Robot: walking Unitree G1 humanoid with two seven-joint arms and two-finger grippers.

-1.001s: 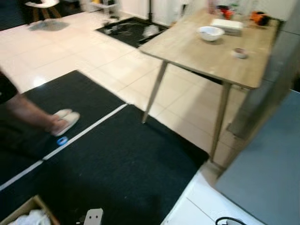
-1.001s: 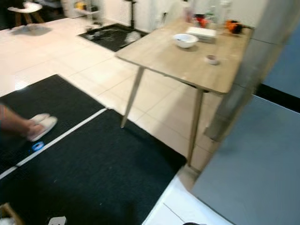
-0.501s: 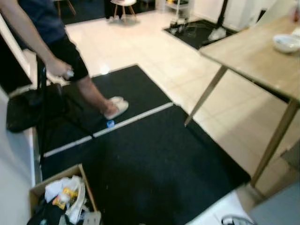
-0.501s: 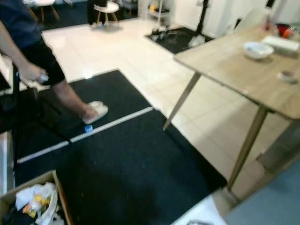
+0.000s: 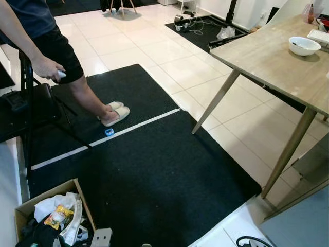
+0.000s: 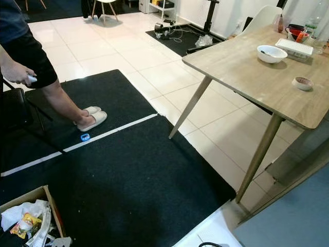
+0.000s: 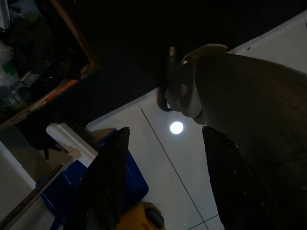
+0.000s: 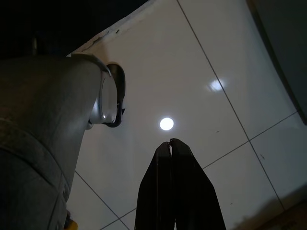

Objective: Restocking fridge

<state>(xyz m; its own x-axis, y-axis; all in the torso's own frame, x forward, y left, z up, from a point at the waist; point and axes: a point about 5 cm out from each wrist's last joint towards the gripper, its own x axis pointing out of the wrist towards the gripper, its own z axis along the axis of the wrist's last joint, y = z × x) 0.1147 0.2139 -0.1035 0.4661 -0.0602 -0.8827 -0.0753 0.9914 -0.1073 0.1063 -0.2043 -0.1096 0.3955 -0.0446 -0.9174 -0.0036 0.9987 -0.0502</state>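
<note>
A cardboard box (image 5: 78,188) with bags and packets in it stands on the black mat at my lower left; the left wrist view shows its edge (image 7: 72,40). A grey panel (image 6: 288,216), apparently the fridge, fills the lower right corner. My left gripper (image 7: 163,177) hangs beside my leg over white floor tiles, open, with nothing between its fingers (image 7: 103,187). My right gripper (image 8: 171,143) hangs over the tiles too, its fingers pressed together and holding nothing.
A person (image 5: 46,46) stands at the left on the black mat (image 5: 154,175), holding a small white thing. A wooden table (image 6: 257,77) with bowls stands at the right, one leg on the edge of the mat. A blue and yellow object (image 7: 120,191) lies below my left gripper.
The whole picture has swung left as the camera turned: the box and the person have come into view, and the table and grey panel have slid right. Nothing itself visibly moved.
</note>
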